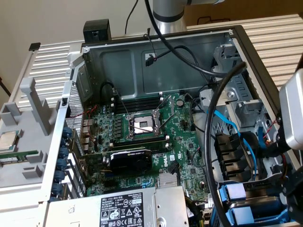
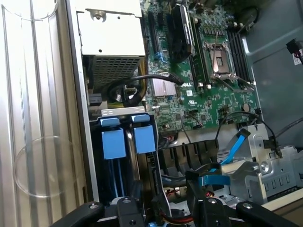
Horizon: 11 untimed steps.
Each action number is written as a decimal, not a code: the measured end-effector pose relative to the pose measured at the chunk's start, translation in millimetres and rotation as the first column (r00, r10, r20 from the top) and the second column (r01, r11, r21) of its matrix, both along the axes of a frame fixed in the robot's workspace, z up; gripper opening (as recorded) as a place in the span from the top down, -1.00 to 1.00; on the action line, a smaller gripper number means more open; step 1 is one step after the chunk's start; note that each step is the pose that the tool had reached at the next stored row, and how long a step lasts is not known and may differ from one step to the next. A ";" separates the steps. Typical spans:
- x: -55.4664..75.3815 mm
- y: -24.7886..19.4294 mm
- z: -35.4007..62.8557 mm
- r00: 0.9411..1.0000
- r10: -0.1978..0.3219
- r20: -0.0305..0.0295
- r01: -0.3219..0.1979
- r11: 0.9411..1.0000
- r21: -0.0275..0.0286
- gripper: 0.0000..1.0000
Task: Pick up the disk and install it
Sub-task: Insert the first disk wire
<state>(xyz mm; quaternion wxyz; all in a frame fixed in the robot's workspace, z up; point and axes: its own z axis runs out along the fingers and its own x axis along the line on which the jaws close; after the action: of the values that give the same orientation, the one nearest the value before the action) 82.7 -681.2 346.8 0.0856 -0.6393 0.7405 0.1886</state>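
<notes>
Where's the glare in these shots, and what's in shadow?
Wrist view: glare washes out the ribbed white surface, with a faint ring-shaped reflection on it, and the top of the power supply box. Exterior view: even light on the motherboard; the drive bay at the exterior view's lower right sits in shadow.

A plain beige wall (image 1: 52, 19) is rising well apart from the jaws, behind the far edge of the counter (image 1: 52, 66). The white ribbed counter is stretching out near the jaws. Bright light is glaring off its ridges, washing them nearly white. A brown cardboard-like panel (image 1: 255, 9) is showing beside the wall.
</notes>
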 end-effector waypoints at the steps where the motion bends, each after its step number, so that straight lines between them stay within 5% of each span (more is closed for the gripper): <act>1: 0.6 -1.6 -0.6 1.000 0.000 -0.001 0.000 1.000 0.003 0.00; 7: 4.2 -11.2 -3.3 1.000 0.001 -0.014 0.000 1.000 0.020 0.00; 11: 4.6 -13.3 -5.3 1.000 0.006 -0.022 -0.005 0.999 0.039 0.00</act>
<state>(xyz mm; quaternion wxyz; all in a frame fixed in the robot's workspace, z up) 87.3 -694.5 341.5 0.0890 -0.6376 0.7358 0.2103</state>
